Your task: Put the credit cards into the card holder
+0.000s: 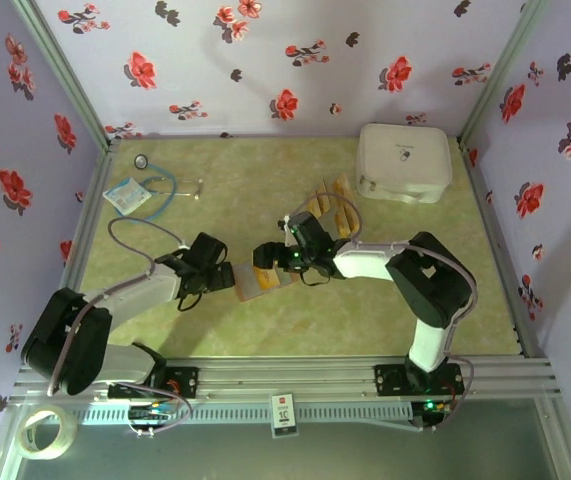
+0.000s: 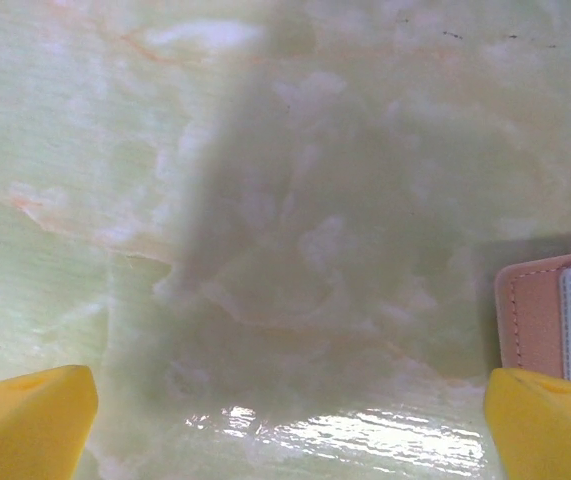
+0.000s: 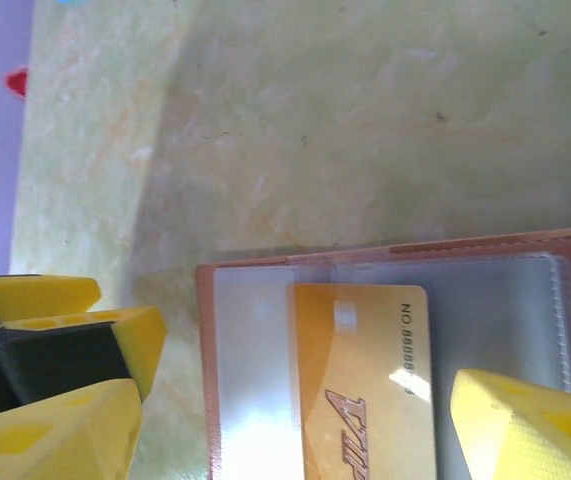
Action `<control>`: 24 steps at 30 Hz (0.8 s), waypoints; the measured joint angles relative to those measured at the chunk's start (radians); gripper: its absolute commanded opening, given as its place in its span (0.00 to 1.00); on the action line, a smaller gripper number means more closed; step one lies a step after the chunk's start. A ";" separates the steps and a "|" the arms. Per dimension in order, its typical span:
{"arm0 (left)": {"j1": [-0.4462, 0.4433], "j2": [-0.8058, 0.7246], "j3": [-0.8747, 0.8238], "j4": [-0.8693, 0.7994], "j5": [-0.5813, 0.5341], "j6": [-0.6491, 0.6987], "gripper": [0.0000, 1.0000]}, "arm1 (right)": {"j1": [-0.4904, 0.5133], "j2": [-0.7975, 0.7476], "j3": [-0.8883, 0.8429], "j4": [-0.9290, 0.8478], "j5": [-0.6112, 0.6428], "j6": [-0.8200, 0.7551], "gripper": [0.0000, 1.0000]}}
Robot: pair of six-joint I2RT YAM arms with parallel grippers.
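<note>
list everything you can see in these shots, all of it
table: one, pale green marbled, under everything
card holder: one, reddish-brown, lying open front centre, between the pincers
credit card: one, golden, on the open holder
loose credit cards: several, tan-gold, behind the holder, count unclear
case: one, white, back right
stethoscope: one, teal, back left
packet: one, white-blue, beside the stethoscope
tape roll: one, clear, off-table front left
left pincer: one, yellow tips, open, left of holder
right pincer: one, yellow tips, open, over holder

One card holder (image 1: 249, 287), one case (image 1: 403, 162), one stethoscope (image 1: 160, 190) — several credit cards (image 1: 317, 205)
</note>
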 measured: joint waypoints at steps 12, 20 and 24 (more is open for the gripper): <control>0.001 0.000 -0.024 -0.002 0.005 0.008 1.00 | 0.002 0.014 0.218 -0.412 0.195 -0.211 0.15; 0.001 0.022 -0.024 -0.005 0.004 0.013 1.00 | 0.002 0.105 0.249 -0.513 0.236 -0.260 0.09; 0.001 0.040 -0.008 -0.020 0.003 0.018 1.00 | 0.002 0.116 0.266 -0.523 0.238 -0.268 0.09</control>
